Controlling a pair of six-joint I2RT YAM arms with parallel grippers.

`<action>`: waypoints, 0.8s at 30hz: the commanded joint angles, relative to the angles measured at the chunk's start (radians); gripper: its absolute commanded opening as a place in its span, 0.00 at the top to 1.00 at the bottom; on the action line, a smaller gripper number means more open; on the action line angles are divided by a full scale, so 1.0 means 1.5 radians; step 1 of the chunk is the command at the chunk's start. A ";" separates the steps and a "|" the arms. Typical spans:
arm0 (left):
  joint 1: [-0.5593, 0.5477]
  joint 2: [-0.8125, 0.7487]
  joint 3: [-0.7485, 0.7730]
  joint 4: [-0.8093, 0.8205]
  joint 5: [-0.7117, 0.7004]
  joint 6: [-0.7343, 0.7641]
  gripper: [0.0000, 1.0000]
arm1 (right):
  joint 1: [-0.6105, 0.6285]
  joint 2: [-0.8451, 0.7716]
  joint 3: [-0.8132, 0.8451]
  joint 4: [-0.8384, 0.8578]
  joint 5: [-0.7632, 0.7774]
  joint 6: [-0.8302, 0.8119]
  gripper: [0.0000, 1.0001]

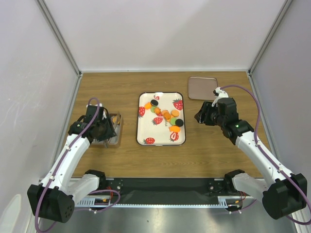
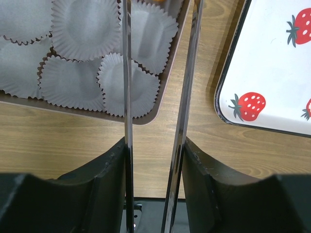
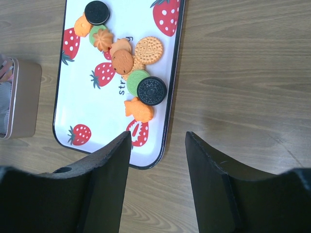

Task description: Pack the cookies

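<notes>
Orange, green and black cookies (image 1: pixel 167 116) cluster centre-frame on the strawberry tray (image 1: pixel 146 129). Right gripper (image 3: pixel 158 140) fingers spread, empty. Left gripper (image 2: pixel 159 77) fingers parted, holding metal tongs; paper cups (image 2: pixel 82 29) at upper left.

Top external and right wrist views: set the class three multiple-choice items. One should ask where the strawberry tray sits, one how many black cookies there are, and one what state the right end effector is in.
1. Where does the strawberry tray sit?
A. at the far right corner
B. at the middle of the table
C. against the left wall

2. How many black cookies lie on it?
A. two
B. four
C. none

3. The right end effector is:
A. shut on a cookie
B. shut on the tray's rim
C. open and empty

Key:
1 B, the overhead view shows it centred on the wood.
2 A, the right wrist view shows just two dark discs.
3 C, its fingers stand apart with nothing gripped.
</notes>
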 commanded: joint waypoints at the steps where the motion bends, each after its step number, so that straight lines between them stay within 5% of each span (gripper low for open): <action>1: 0.006 -0.002 0.003 0.027 0.003 0.020 0.50 | 0.003 -0.002 0.004 0.009 -0.003 -0.013 0.46; 18: 0.001 -0.049 0.105 -0.043 -0.021 0.041 0.51 | 0.004 0.003 0.003 0.013 -0.006 -0.012 0.46; 24: -0.116 -0.023 0.172 -0.067 -0.071 -0.006 0.51 | 0.004 0.006 0.003 0.013 0.002 -0.012 0.46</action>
